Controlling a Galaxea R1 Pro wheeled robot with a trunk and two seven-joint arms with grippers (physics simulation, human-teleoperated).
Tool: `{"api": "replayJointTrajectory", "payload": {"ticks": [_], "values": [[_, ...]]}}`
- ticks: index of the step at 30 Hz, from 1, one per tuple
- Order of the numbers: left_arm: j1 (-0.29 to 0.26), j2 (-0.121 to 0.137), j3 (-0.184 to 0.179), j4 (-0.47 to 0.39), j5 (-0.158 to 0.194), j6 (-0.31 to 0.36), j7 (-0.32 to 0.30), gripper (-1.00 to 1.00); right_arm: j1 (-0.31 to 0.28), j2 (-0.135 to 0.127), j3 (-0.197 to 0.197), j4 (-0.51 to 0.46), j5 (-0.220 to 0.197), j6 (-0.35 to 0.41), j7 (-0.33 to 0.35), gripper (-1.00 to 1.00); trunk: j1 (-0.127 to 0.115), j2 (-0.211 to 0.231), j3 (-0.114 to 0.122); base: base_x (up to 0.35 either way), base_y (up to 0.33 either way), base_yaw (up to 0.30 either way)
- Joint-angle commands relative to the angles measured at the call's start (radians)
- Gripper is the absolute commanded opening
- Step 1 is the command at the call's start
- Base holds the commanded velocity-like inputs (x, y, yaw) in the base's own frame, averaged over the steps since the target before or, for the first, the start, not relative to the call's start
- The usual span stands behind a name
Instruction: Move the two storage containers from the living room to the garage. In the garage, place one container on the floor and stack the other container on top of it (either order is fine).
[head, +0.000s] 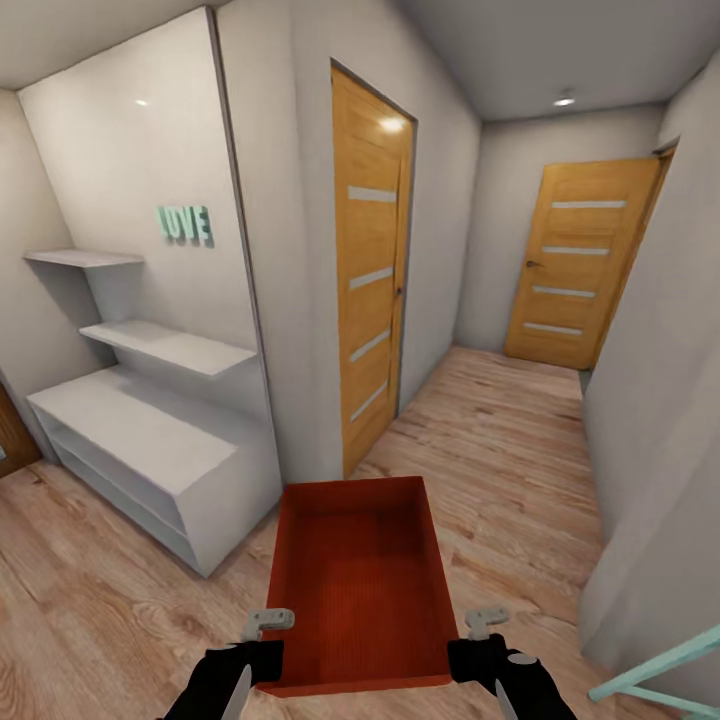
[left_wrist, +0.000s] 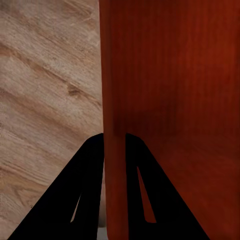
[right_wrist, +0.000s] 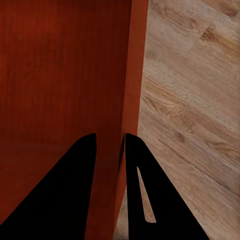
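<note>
Red-orange storage container (head: 360, 585), lidless, ribbed bottom; left end effector (left_wrist: 114, 150) and right end effector (right_wrist: 110, 150) clamp its side walls.

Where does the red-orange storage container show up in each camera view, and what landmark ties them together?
Head view: storage container low centre, held above the wood-plank floor.
Left wrist view: its wall runs between the left tool's fingers.
Right wrist view: its wall sits between the right tool's fingers.
Shared landmark: the wood-plank floor.
</note>
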Motion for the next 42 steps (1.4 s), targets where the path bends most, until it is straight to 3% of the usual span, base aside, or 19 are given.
{"api": "replayJointTrajectory", "payload": {"ticks": [1, 16, 24, 34, 42], "values": [[0.0, -0.001, -0.003, -0.002, -0.026, 0.001, 0.008, -1.0, -0.001, 0.036, -0.002, 0.0, -0.013, 0.008, 0.017, -1.0, 0.001, -0.002, -0.002, 0.326, 0.107, 0.0], [0.0, -0.001, -0.002, -0.002, -0.026, 0.001, 0.008, -1.0, -0.001, 0.036, -0.002, 0.0, -0.013, 0.008, 0.017, -1.0, 0.001, -0.002, -0.002, 0.325, 0.107, -0.204], [0.0, -0.002, 0.02, -0.002, -0.026, 0.001, 0.008, -1.0, -0.001, 0.036, -0.002, 0.0, -0.013, 0.008, 0.018, -1.0, 0.001, -0.002, -0.002, 0.325, 0.107, -0.267], [0.0, -0.002, 0.02, -0.002, -0.026, 0.001, 0.008, -1.0, -0.001, 0.036, -0.002, 0.0, -0.013, 0.008, 0.018, -1.0, 0.001, -0.002, -0.002, 0.325, 0.044, -0.048], [0.0, -0.002, 0.02, -0.002, -0.026, 0.001, 0.008, -1.0, -0.001, 0.036, -0.002, 0.0, -0.013, 0.008, 0.018, -1.0, 0.001, -0.002, -0.002, 0.325, 0.0, -0.25]]}}
